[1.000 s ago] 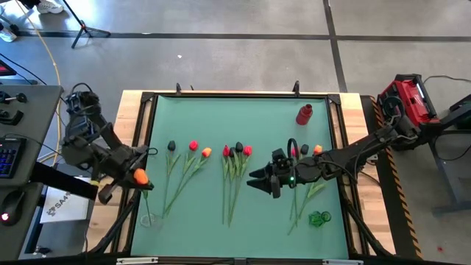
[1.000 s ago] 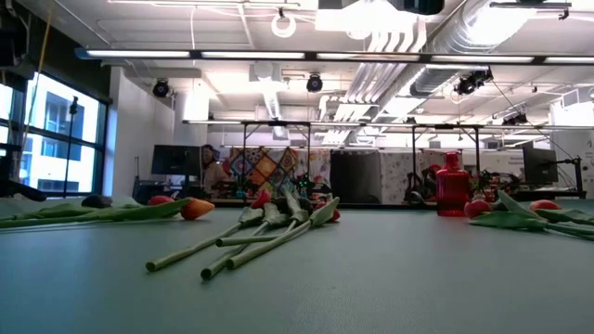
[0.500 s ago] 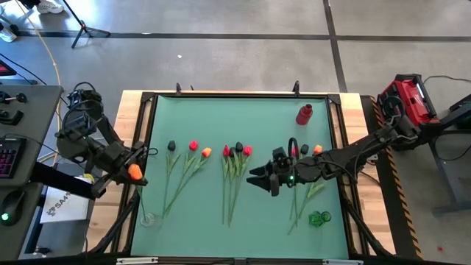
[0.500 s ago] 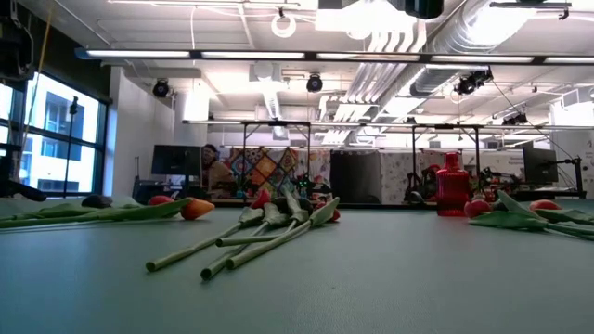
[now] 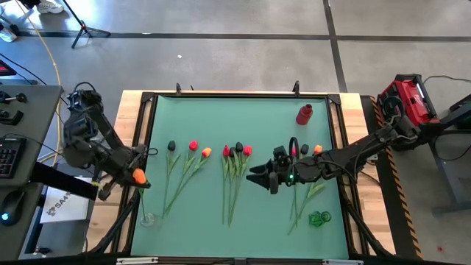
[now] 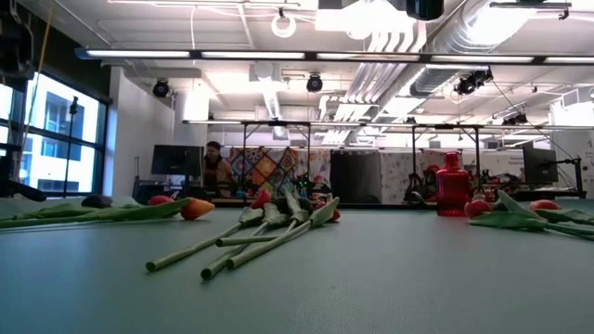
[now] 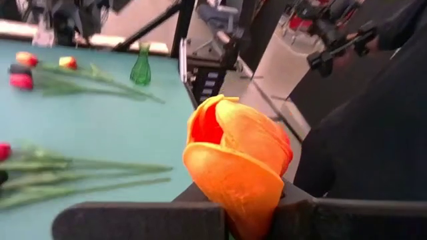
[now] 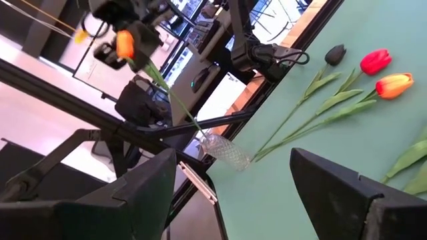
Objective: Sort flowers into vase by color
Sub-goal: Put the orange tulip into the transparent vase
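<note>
My left gripper (image 5: 131, 177) hangs over the table's left edge, shut on an orange tulip (image 5: 138, 176) whose thin stem slants down to a small clear vase (image 5: 149, 218) near the near-left corner. My right gripper (image 5: 257, 177) is open and touches nothing, just right of the middle bunch of red and dark tulips (image 5: 235, 152). A dark, a red and an orange tulip (image 5: 193, 146) lie on the left. Three more tulips (image 5: 305, 151) lie under the right arm. All of these rest flat on the green mat. My left gripper pinches the orange tulip between its two fingers right under the bud (image 7: 248, 215). The bud (image 7: 235, 155) stands up above the fingers. The stem (image 8: 165, 90) hangs slanting below the gripper to the clear vase's mouth (image 8: 203, 137); whether its end is inside, I cannot tell.
A red vase (image 5: 304, 114) stands near the far-right corner and a green vase (image 5: 319, 218) near the near-right corner. A raised black frame (image 5: 147, 110) rims the mat. Open mat lies between the far edge and the tulip rows. A person (image 6: 215, 167) shows in the room behind.
My left gripper, still shut on the orange tulip, drifted a little toward the table's far left and came back. The right gripper has stayed open in place.
</note>
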`<state>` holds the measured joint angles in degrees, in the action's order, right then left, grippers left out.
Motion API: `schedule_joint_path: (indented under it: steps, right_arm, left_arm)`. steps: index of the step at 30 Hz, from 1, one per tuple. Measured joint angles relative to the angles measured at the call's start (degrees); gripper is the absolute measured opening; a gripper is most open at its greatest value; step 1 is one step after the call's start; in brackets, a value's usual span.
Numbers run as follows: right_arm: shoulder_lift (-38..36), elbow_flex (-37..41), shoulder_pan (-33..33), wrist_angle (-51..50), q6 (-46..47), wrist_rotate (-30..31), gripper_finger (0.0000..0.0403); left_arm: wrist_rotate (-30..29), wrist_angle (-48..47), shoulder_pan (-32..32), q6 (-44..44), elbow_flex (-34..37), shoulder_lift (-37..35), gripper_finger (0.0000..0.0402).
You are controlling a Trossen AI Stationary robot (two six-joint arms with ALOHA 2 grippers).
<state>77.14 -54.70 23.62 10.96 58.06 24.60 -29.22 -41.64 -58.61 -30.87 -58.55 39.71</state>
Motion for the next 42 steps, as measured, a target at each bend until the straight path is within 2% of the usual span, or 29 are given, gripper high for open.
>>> schedule_joint_path:
  steps: [11, 24, 31, 42]
  right_arm:
    - [0.0, 0.0, 0.0, 0.0, 0.6, 1.9, 0.0281]
    - [0.0, 0.0, 0.0, 0.0, -0.3, 1.9, 0.0281]
    - [0.0, 0.0, 0.0, 0.0, -0.5, 1.8, 0.0281]
    - [0.0, 0.0, 0.0, -0.4, 0.0, 0.9, 0.0281]
  left_arm:
    - [5.6, -3.7, 0.0, -13.9, 4.4, 0.8, 0.0039]
    - [11.7, -2.2, 0.0, -24.3, 4.5, 0.1, 0.0109]
    - [16.9, -2.1, 0.0, -27.8, 4.5, 0.1, 0.0148]
    - [17.1, -2.1, 0.0, -31.7, 4.5, 0.3, 0.0157]
